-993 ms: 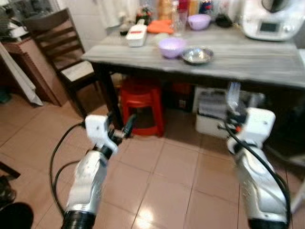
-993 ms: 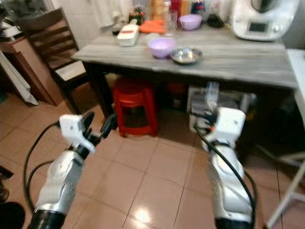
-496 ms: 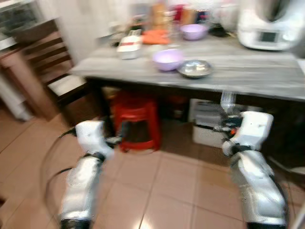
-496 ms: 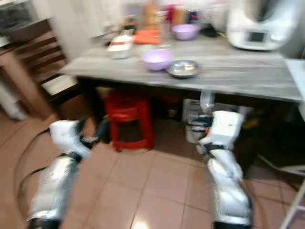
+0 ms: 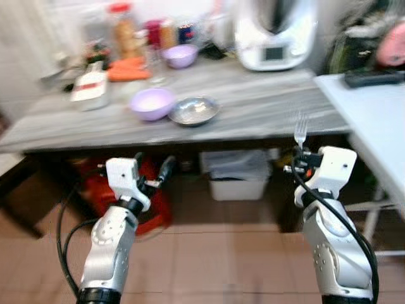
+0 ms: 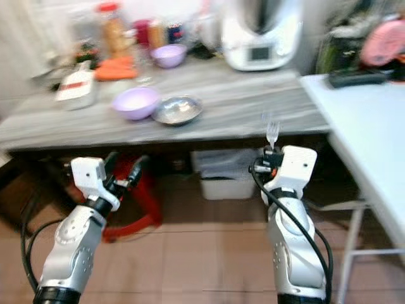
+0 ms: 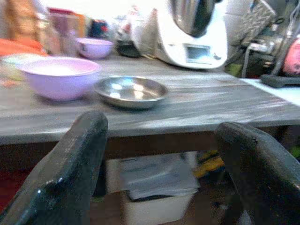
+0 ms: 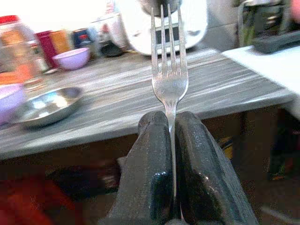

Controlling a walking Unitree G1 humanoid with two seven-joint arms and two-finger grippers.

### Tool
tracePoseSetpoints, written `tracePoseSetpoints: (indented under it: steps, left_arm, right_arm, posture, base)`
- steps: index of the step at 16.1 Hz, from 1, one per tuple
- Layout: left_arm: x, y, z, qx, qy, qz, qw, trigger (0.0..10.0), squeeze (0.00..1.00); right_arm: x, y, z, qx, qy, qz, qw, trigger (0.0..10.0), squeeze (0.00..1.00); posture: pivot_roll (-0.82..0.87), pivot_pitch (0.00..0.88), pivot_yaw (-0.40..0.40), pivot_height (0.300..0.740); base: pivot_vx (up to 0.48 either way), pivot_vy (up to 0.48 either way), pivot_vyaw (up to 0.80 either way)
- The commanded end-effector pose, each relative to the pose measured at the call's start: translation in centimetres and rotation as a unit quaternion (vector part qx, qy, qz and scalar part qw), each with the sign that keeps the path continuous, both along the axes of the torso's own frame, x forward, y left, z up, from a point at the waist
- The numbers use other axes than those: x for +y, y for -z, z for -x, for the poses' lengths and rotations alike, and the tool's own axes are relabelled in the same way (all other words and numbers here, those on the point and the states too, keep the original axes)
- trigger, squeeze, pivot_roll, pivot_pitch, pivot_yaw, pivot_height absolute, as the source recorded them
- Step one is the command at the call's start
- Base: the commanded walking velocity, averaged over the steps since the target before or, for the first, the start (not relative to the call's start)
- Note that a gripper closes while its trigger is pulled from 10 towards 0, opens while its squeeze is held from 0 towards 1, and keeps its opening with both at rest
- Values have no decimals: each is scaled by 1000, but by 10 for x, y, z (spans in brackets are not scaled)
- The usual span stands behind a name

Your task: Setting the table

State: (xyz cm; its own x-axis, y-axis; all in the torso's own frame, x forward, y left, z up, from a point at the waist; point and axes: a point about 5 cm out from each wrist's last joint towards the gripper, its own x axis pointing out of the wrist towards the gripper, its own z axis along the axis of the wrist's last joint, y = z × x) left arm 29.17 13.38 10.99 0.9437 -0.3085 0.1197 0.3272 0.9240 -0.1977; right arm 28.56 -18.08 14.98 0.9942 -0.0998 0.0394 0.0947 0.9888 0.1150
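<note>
In the left eye view, a grey wood-grain surface (image 5: pixel 266 114) is seen across the upper half of the frame. On it, left of centre, a lilac bowl (image 5: pixel 152 102) is set just beside a steel bowl (image 5: pixel 193 110). A white kitchen machine (image 5: pixel 273 35) stands at the upper centre, and a smaller lilac bowl (image 5: pixel 180 56) is placed among blurred jars and bottles behind. A white table (image 5: pixel 373 107) is seen at the right edge. The right gripper (image 5: pixel 300 152) is held at the centre right, below the edge of the surface, and a fork (image 5: pixel 300 130) is clamped in it with the tines pointing up. The left gripper (image 5: pixel 153 173) is held at the lower left, in front of a red stool (image 5: pixel 152 209), with its fingers spread apart.

In the right eye view, a white bin (image 6: pixel 223 177) is seen under the surface, above a tiled floor (image 6: pixel 190 253).

In the left wrist view, the two black fingers (image 7: pixel 70 173) are seen wide apart, with the steel bowl between them in the distance.

In the right wrist view, the fork's handle is pinched between closed fingers (image 8: pixel 147 173), upright before the surface's edge.
</note>
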Motion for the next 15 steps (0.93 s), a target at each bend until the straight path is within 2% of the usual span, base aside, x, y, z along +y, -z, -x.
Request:
tracePoseSetpoints:
  steps: [1, 4, 7, 15]
  left_arm:
    - [6, -2, 0, -4, -6, -10, 1000, 10000, 0]
    - [6, -3, 0, -4, -6, -10, 1000, 10000, 0]
    - [3, -3, -1, -4, -3, -9, 1000, 10000, 0]
    - [3, -2, 0, -1, 0, -10, 1000, 10000, 0]
  right_arm:
    - [5, -7, -3, -13, -4, -4, 1000, 10000, 0]
    - [4, -9, -4, -18, -8, 7, 1000, 10000, 0]
    - [4, -9, -4, -19, -7, 5, 1000, 10000, 0]
    - [4, -9, -5, -18, 0, 4, 1000, 10000, 0]
  posture:
    - [-75, 20, 65, 740]
    - [-75, 20, 65, 740]
    - [-79, 23, 68, 740]
    - [-78, 24, 69, 740]
  base:
    - [431, 0, 0]
    - [431, 0, 0]
    - [433, 0, 692]
    - [430, 0, 0]
